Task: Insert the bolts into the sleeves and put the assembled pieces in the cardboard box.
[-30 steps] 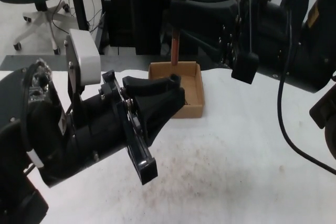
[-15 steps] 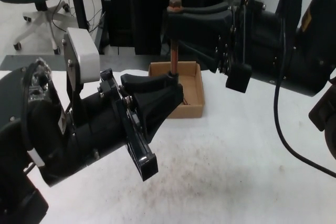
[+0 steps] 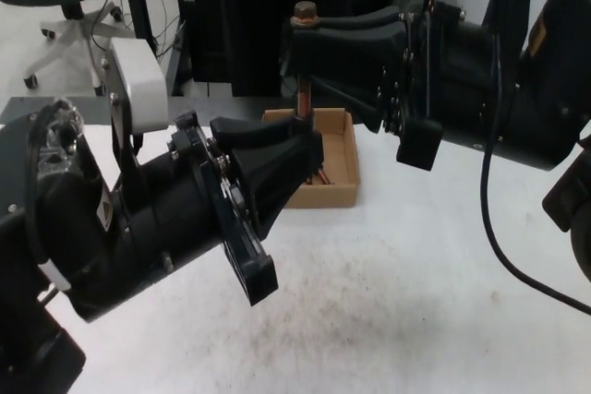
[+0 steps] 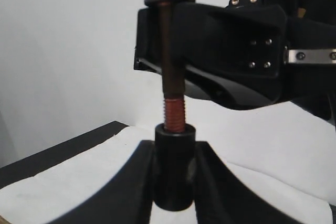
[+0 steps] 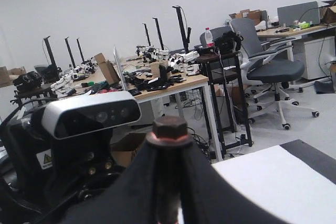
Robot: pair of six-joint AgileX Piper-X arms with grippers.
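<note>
The left claw (image 4: 174, 179) was clamped on a black sleeve (image 4: 174, 148), holding it upright in the air above the table (image 3: 416, 274). In the high view it hung in front of the cardboard box (image 3: 343, 193), which stood at the table's far edge. The right claw (image 4: 163, 40) was closed on a coppery bolt (image 4: 167, 93) just under its head. The shaft hung straight down, and its threaded end sat at the sleeve's mouth, barely entered.

The insertion looked only begun, and the main risk seemed to be misalignment. If the bolt leaned even slightly against the bore, the threads could catch on the rim. A downward push could then slide the sleeve through the left fingers or twist the bolt in its grip. Either slip could drop a part onto the table, short of the box. Letting go of the bolt too soon could tip it out.
</note>
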